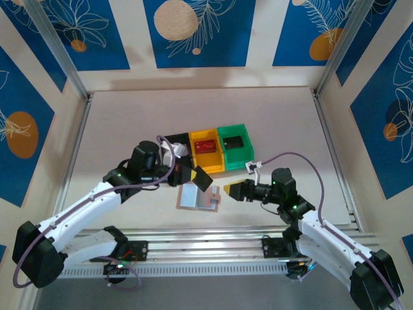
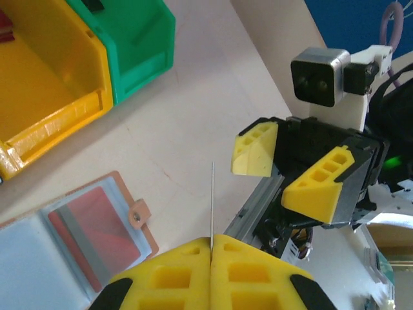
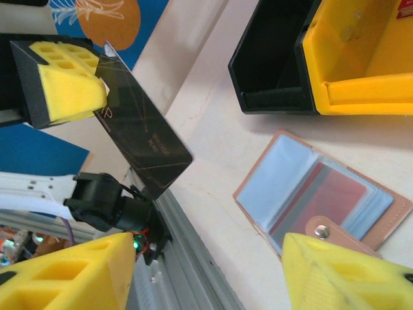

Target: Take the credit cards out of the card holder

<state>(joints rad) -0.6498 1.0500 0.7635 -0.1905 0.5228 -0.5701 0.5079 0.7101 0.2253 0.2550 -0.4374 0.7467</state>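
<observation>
The left gripper [image 1: 190,173] is pressed together on a dark card [image 3: 145,139] and holds it in the air near the far edge of the open holder [image 1: 199,197]. The right gripper [image 1: 233,189] stands spread and empty just to the right of the holder on the bench [image 1: 129,119]. It is the nearer one to the red card [image 3: 329,200] in the pocket.

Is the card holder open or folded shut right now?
Open. The card holder lies spread flat on the table, pockets facing up, a red card inside one, snap tab undone.
</observation>
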